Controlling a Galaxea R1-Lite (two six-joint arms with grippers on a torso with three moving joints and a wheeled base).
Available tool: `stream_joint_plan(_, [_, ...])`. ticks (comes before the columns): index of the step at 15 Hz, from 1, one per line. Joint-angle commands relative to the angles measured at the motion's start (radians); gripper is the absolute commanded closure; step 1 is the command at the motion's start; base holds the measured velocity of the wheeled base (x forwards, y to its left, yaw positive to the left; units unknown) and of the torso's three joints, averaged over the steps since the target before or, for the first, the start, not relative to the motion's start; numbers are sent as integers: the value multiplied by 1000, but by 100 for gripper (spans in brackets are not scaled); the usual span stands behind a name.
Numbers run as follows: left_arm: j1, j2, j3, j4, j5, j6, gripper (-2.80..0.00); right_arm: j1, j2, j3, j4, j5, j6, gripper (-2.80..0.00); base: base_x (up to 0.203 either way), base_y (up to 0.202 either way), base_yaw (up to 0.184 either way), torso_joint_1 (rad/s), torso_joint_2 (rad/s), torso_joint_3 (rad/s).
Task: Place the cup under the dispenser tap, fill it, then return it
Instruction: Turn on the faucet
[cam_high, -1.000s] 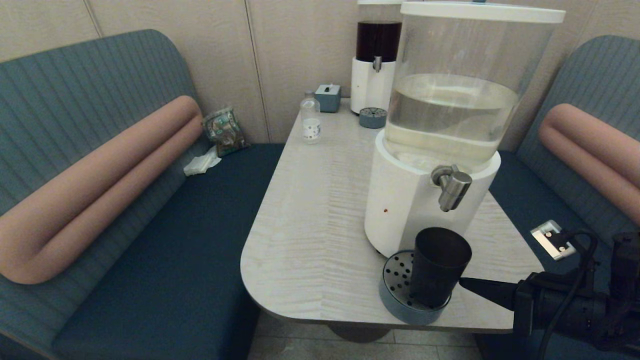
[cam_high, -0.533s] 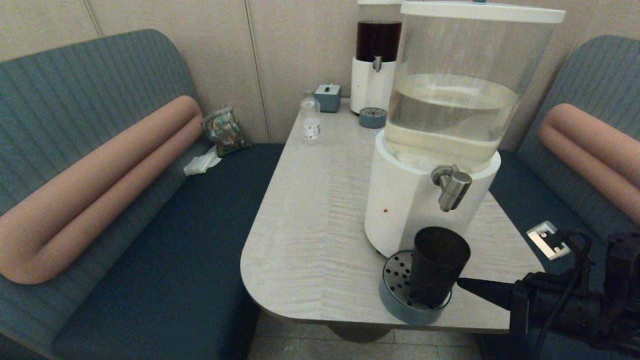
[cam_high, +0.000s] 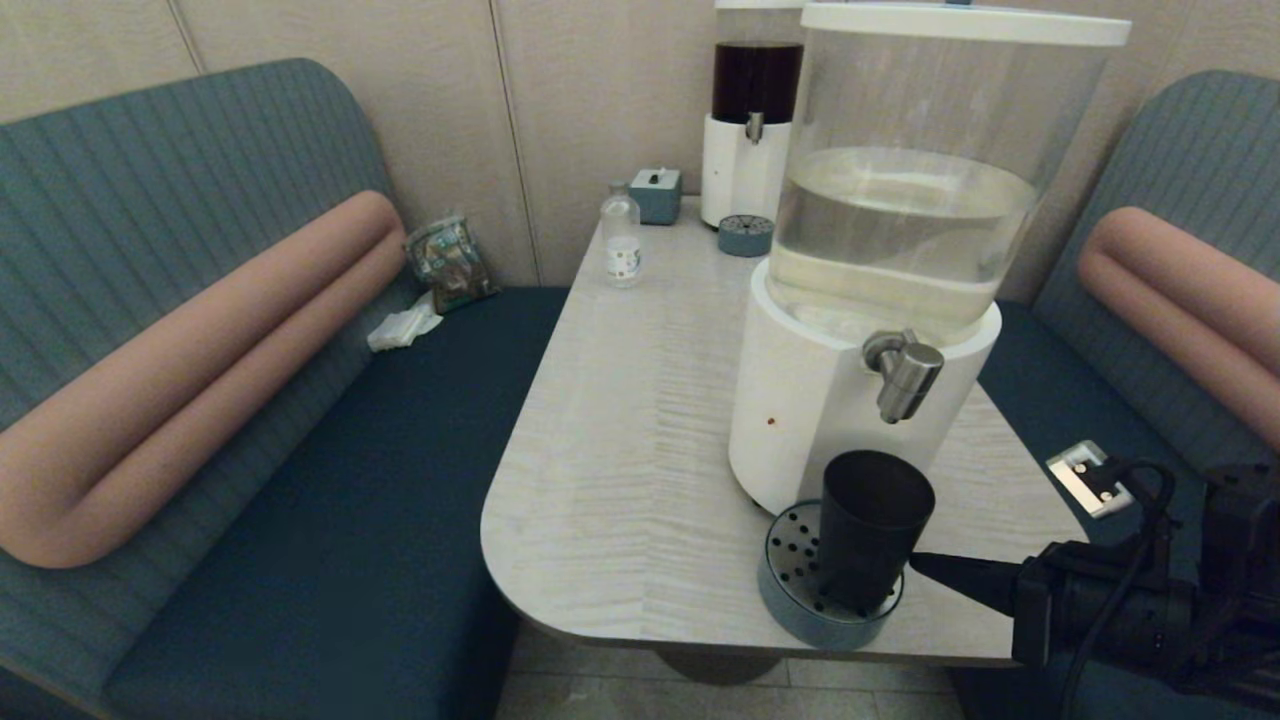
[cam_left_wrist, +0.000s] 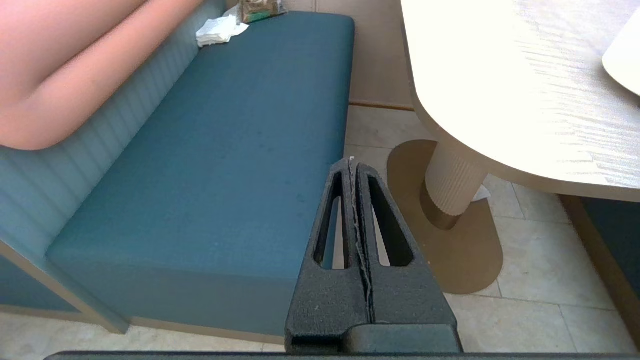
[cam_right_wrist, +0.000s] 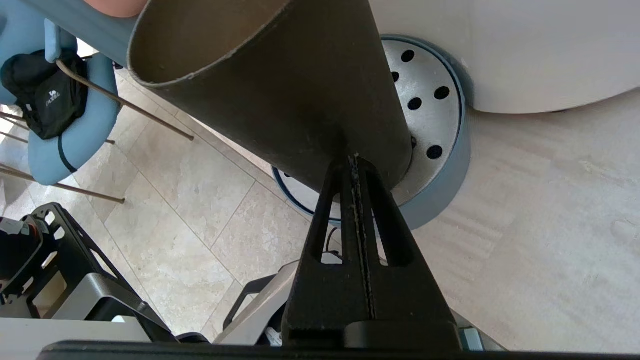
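Observation:
The dark tapered cup (cam_high: 875, 525) stands on the round perforated drip tray (cam_high: 790, 585) at the table's near edge, roughly below the silver dispenser tap (cam_high: 905, 378) of the big clear-tank dispenser (cam_high: 900, 220). It leans slightly. My right gripper (cam_high: 915, 563) comes in from the right, shut, with its tip pressed against the cup's lower side wall. The right wrist view shows the same: the closed gripper (cam_right_wrist: 355, 159) touches the cup (cam_right_wrist: 280, 85) above the tray (cam_right_wrist: 440, 125). My left gripper (cam_left_wrist: 351, 162) is parked low beside the bench, shut and holding nothing.
A small clear bottle (cam_high: 621, 240), a grey box (cam_high: 656, 193) and a dark-liquid dispenser (cam_high: 752, 120) with its own small tray (cam_high: 745, 236) stand at the table's far end. Benches flank the table (cam_high: 620, 450). The drip tray sits right at the table's near edge.
My right gripper has crept a little leftward, and the cup has shifted slightly left on the drip tray with it. The left arm has not moved.

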Motion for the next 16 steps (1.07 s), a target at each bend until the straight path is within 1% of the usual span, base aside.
stream_joint_plan(1, [0, 0, 0, -1, 0, -1, 0, 3, 3, 0, -5, 3, 1, 0, 0, 0, 0, 0, 0, 0])
stream_joint_plan(12, [0, 0, 0, -1, 0, -1, 0, 5, 3, 6, -6, 3, 1, 0, 0, 0, 0, 0, 0, 0])
stream_joint_plan(16, [0, 0, 0, -1, 0, -1, 0, -17, -47, 36, -5, 3, 1, 0, 0, 0, 0, 0, 0, 0])
